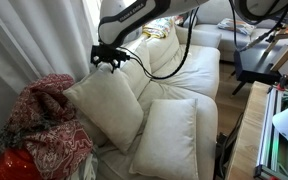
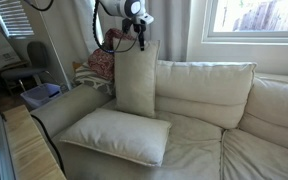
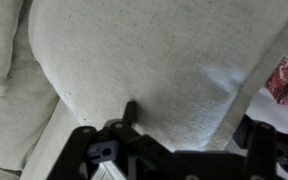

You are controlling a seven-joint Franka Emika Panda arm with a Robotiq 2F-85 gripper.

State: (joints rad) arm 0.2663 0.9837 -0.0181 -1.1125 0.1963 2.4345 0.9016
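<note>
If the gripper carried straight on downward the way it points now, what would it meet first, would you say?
The upright cushion: the gripper sits at its top edge, apparently already touching it, with cream fabric filling the wrist view.

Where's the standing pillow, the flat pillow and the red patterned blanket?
Standing pillow (image 2: 135,80), exterior view, middle of its front.
Flat pillow (image 2: 114,134), exterior view, middle of its top.
Red patterned blanket (image 1: 46,125), exterior view, middle of the heap.

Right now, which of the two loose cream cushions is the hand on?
The upright cream cushion under the hand; the other cream cushion lies flat.
</note>
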